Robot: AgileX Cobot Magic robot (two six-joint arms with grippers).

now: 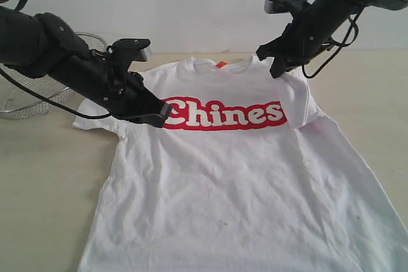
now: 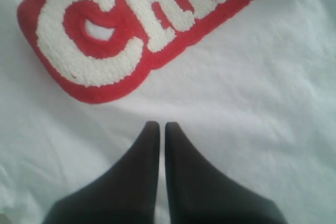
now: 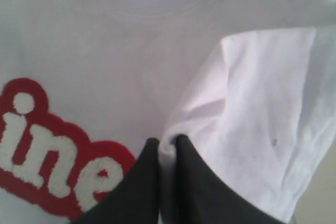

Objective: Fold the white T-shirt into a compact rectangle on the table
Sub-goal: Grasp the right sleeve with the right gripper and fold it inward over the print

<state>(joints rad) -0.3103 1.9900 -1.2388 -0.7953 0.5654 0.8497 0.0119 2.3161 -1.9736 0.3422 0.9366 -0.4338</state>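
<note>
- A wire basket [image 1: 25,97] is sitting at 9 o'clock on the surface [image 1: 44,183].
- The left fingers [image 2: 147,150] are clenched together, hovering at the 9 o'clock end of the red band [image 1: 223,114], beside its "C".
- The white T-shirt [image 1: 242,189] is lying mid-surface, showing "Chines" in white, with an orange tag [image 1: 221,64] at its collar, 12 o'clock.
- The right fingers [image 3: 147,166] are grasping the shirt's folded-in sleeve at 1 o'clock.

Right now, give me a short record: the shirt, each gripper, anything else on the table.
shirt: white T-shirt face up on the table, red band showing
fold: sleeve on the right arm's side turned in over the chest
left gripper: shut, tips beside the band's C; grip unclear
right gripper: shut on that sleeve's edge
other: wire basket by the left arm
</note>
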